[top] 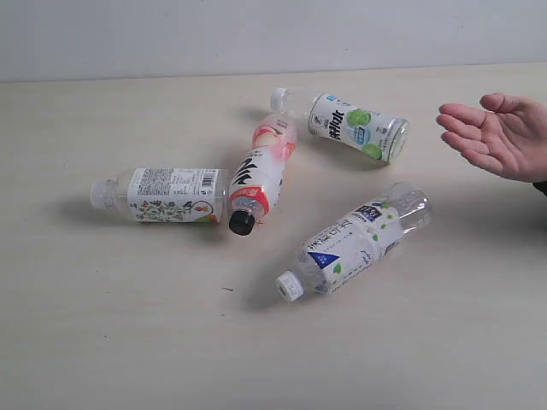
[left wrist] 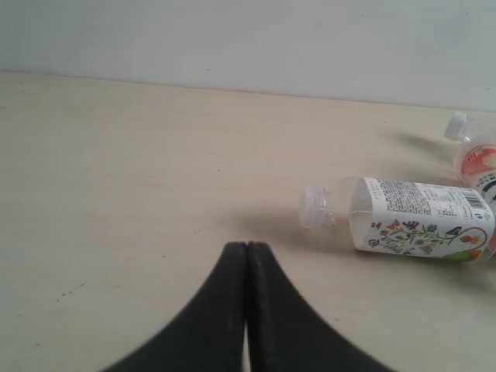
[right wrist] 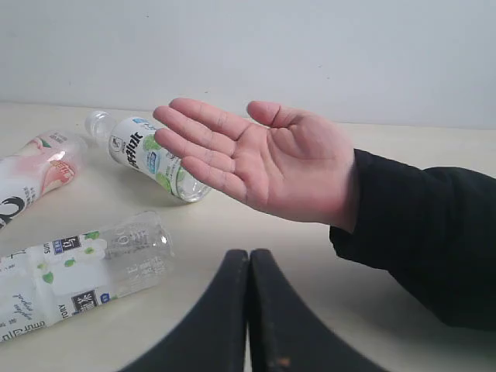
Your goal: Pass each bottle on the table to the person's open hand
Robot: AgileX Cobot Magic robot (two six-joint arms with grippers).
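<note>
Four bottles lie on their sides on the beige table (top: 102, 316). A white-capped one with a flowered white label (top: 167, 195) (left wrist: 418, 219) is at the left. The black-capped pink-red one (top: 261, 173) (right wrist: 35, 174) touches it. A green-labelled one (top: 352, 125) (right wrist: 151, 157) lies at the back. A blue-and-white one (top: 359, 241) (right wrist: 74, 271) lies in front. The person's open hand (top: 500, 132) (right wrist: 260, 159) is held palm up at the right. My left gripper (left wrist: 247, 246) is shut and empty, short of the flowered bottle. My right gripper (right wrist: 249, 253) is shut and empty below the hand. Neither gripper shows in the exterior view.
A pale wall (top: 256, 34) runs along the table's far edge. A dark sleeve (right wrist: 422, 232) covers the person's forearm at the right. A tiny dark speck (top: 227, 289) marks the tabletop in front of the bottles.
</note>
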